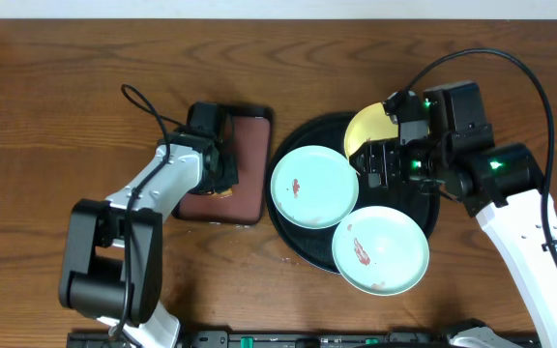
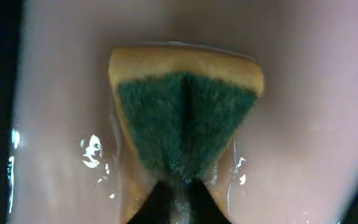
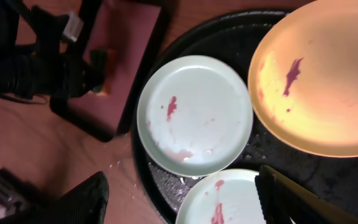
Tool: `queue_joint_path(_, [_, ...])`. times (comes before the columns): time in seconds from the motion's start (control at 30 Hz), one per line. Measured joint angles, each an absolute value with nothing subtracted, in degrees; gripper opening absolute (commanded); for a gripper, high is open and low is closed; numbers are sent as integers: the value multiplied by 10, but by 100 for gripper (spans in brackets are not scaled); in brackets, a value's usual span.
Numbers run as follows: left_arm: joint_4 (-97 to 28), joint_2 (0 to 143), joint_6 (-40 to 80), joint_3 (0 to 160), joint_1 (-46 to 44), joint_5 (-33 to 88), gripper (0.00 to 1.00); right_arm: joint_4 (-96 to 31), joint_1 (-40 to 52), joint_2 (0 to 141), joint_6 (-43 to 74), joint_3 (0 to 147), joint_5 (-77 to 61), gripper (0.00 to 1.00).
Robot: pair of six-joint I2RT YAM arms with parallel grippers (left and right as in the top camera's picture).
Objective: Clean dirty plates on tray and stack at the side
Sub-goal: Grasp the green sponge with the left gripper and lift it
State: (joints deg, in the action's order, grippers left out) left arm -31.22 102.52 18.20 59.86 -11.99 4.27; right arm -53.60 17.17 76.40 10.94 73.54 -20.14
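Three plates lie on the black tray (image 1: 422, 211). A mint plate (image 1: 314, 187) with a red smear is at its left. A second smeared mint plate (image 1: 380, 248) overhangs the front rim. The yellow plate (image 1: 367, 129) is at the back, partly under my right arm. My right gripper (image 1: 383, 164) is open and empty above the tray. In the right wrist view its fingers (image 3: 185, 202) straddle the front mint plate (image 3: 225, 199), with the left mint plate (image 3: 194, 115) and the smeared yellow plate (image 3: 322, 74) beyond. My left gripper (image 2: 179, 199) is shut on a yellow-and-green sponge (image 2: 185, 118).
A rectangular reddish-brown tray (image 1: 251, 159) lies left of the black tray, with my left gripper (image 1: 222, 172) over it; its surface looks wet in the left wrist view. Wood-grain tabletop (image 1: 85, 87) surrounds both trays. A black cable loops above the right arm.
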Motion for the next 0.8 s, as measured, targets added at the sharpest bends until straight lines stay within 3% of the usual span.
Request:
queue_joint_path(0.27, [-342, 1037, 182, 622, -117, 46, 8, -505, 172, 764, 111, 736, -184, 76])
queue_joint_path(0.3, [-361, 1036, 182, 634, -117, 46, 17, -503, 172, 764, 111, 736, -183, 76])
queue_joint_path(0.33, [-378, 1035, 180, 645, -117, 48, 38, -502, 172, 764, 111, 736, -181, 76])
queue_joint_path(0.4, [-404, 1028, 181, 667, -117, 56, 48, -501, 172, 764, 112, 736, -177, 77])
queue_joint_path(0.67, [-416, 971, 182, 695, -117, 54, 48, -506, 172, 764, 112, 736, -158, 78])
queue_joint_path(0.8, [-397, 997, 182, 686, -117, 47, 36, -529, 172, 773, 112, 735, -153, 78])
